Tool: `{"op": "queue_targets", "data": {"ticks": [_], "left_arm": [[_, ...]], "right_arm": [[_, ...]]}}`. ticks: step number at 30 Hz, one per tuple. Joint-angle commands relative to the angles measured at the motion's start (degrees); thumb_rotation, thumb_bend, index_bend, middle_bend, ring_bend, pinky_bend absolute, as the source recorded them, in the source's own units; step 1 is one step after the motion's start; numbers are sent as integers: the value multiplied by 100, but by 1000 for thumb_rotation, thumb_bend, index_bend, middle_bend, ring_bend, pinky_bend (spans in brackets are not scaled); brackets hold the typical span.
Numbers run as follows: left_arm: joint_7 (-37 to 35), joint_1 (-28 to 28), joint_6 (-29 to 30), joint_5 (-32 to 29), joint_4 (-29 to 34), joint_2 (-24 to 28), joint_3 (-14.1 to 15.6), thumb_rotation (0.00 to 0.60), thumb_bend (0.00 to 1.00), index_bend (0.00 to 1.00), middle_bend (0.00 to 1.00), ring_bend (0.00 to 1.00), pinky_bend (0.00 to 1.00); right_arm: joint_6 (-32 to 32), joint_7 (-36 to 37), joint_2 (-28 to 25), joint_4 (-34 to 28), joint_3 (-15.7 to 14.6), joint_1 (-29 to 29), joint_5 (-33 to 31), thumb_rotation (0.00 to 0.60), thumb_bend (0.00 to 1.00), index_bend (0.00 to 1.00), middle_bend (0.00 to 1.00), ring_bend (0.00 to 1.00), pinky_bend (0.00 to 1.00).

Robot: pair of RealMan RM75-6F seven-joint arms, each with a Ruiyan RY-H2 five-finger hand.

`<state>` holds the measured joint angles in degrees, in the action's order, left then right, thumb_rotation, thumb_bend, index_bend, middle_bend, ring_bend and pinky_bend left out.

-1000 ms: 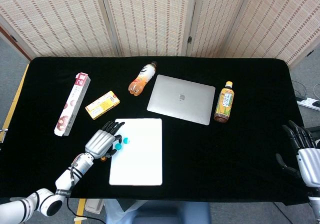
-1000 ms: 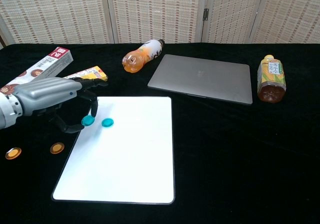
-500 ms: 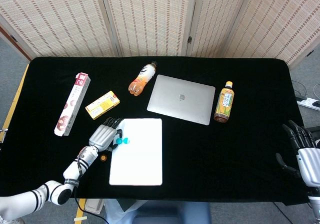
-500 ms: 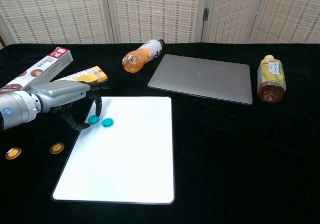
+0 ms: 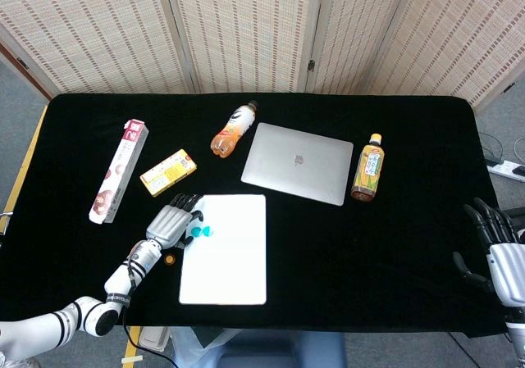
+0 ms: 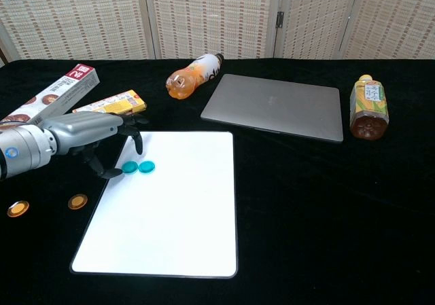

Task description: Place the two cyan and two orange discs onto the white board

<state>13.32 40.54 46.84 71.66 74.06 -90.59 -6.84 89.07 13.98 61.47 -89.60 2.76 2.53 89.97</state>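
Cyan discs on white board, L hand beside.

Black tabletop is filling most of both views. Closed silver laptop is lying just right of centre, logo up. Orange drink bottle is lying on its side at 10 o'clock of the laptop, cap pointing to the far edge. Tea bottle with yellow label is lying on its side at 3 o'clock of the laptop, just beside it. Small yellow box is lying flat at 9 o'clock of the laptop, well apart. Long red-and-white box is lying at 9 o'clock of the yellow box. Woven folding screen is standing behind the tabletop. Power strip is lying on the floor at far right.
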Motion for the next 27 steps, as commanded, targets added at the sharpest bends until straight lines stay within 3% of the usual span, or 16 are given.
{"op": "queue_targets", "data": {"ticks": [1,8,15,27], "left_arm": [[-108,-35,84,45,114,67,22,600,404,344,14,0,0],[-230,-296,522,337,471,453,235,600,405,388,14,0,0],[-257,-709,994,741,720,768,691,600,404,424,14,0,0],[-286,-1101,1261,988,565,648,1053,600,404,422,14,0,0]], "right_arm": [[-1,-1,1,-1,3,2,1,600,426,0,0,0,0],[-20,-15,-3,-12,10,28,27,600,426,0,0,0,0],[-63,-13,21,2,6,61,48,600,427,0,0,0,0],[-79,-64,18,-36,-2,85,79,600,426,0,0,0,0]]}}
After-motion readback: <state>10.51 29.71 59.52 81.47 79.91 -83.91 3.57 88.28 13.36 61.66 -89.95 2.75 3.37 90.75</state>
